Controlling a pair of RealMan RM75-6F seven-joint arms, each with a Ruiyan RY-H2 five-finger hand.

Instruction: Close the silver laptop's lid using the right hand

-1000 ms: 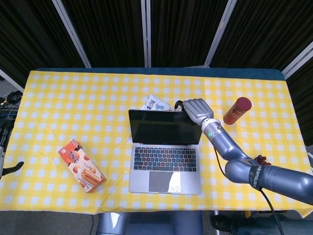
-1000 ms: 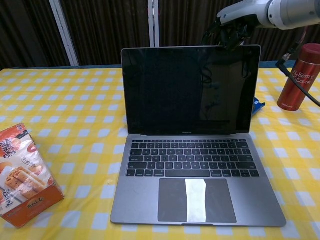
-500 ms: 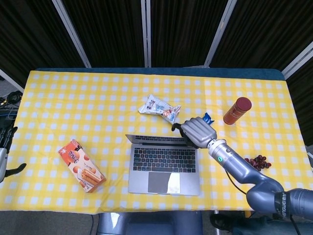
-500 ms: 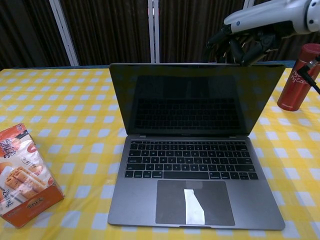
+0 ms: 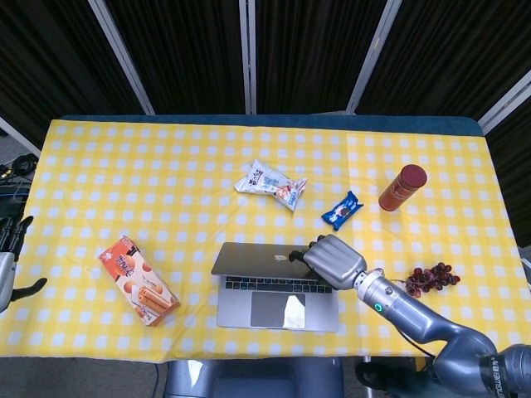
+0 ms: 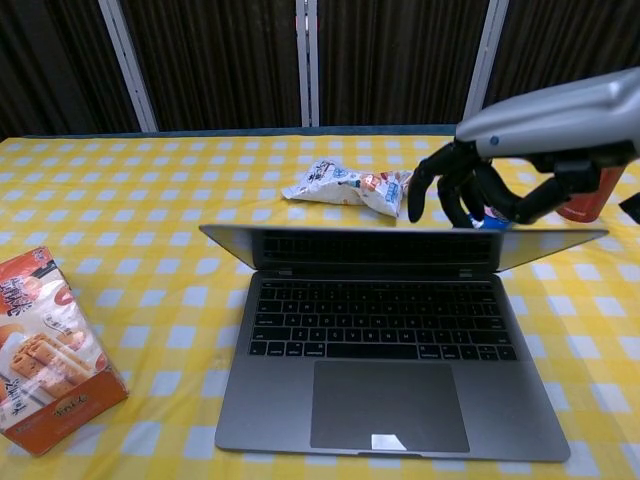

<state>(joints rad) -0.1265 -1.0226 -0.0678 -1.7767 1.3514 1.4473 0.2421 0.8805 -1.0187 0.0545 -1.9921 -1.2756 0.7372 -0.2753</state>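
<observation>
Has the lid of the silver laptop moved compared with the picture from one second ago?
Yes. The lid has swung down toward the keyboard, which stayed in place. It now hangs low over the keys, not yet shut, with the right hand on its top edge.

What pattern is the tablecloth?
Yellow and white checks on the tablecloth, clearest in the head view.

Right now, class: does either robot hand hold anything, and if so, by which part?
Nothing is gripped. The right hand rests its fingers on the back of the laptop's lid near the top edge, pressing it down. The left hand holds nothing.
</observation>
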